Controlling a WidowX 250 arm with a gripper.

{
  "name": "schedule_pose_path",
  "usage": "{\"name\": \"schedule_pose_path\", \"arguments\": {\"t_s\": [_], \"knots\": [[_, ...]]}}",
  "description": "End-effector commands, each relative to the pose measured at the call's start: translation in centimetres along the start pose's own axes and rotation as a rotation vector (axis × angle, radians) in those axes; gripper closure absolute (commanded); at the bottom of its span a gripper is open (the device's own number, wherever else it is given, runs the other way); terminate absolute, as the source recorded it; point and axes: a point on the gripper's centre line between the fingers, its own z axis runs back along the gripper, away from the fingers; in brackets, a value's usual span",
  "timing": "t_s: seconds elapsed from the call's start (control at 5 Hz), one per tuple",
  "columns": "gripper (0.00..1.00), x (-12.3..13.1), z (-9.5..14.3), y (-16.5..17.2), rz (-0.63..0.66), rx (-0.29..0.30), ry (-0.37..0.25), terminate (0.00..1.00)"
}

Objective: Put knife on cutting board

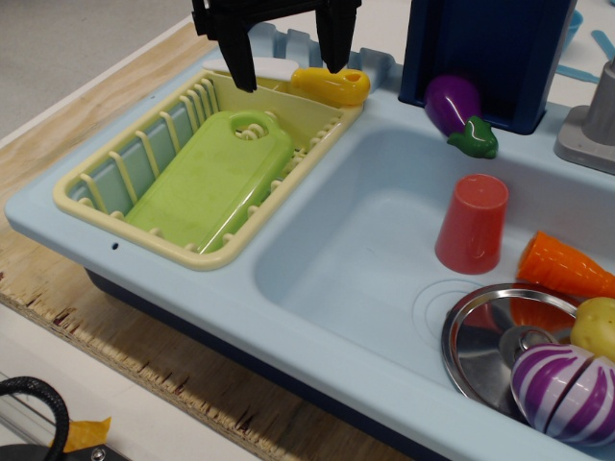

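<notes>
On the left, a flat lime-green plastic cutting board (209,181) with rounded corners lies inside a cream slatted plastic rack (88,207), and its round handle hole sits at the far end. The rack rests in the left part of a pale blue toy sink (317,288), which stands on a wooden table (58,125). Just past the far end of the board is the small toy knife (317,81) with a chunky yellow handle and a white blade. It lies on the far rim of the rack, not on the board. Its long side runs left to right, with the white blade pointing left and the yellow handle, hole at its tip, pointing right. The black tool (283,69) hangs right over the knife with its two fingers spread wide, one on each side of where blade meets handle, and it holds nothing. This looks like the reaching step, just before the grab. Next the tool should go down, squeeze the knife across its thin side, lift it and bring it nearer, onto the green board. To the right of the board are a purple toy eggplant (456,104) and a red plastic cup (473,223).
</notes>
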Motion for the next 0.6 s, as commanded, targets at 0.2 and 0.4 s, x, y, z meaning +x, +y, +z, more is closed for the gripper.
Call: {"name": "schedule_pose_path", "arguments": {"t_s": [0.2,0.4], "knots": [[0.00,-0.7,0.1,-0.3,0.173,-0.027,-0.108,0.00],[0.00,-0.5,0.8,-1.7,0.251,-0.033,-0.191,0.00]]}}
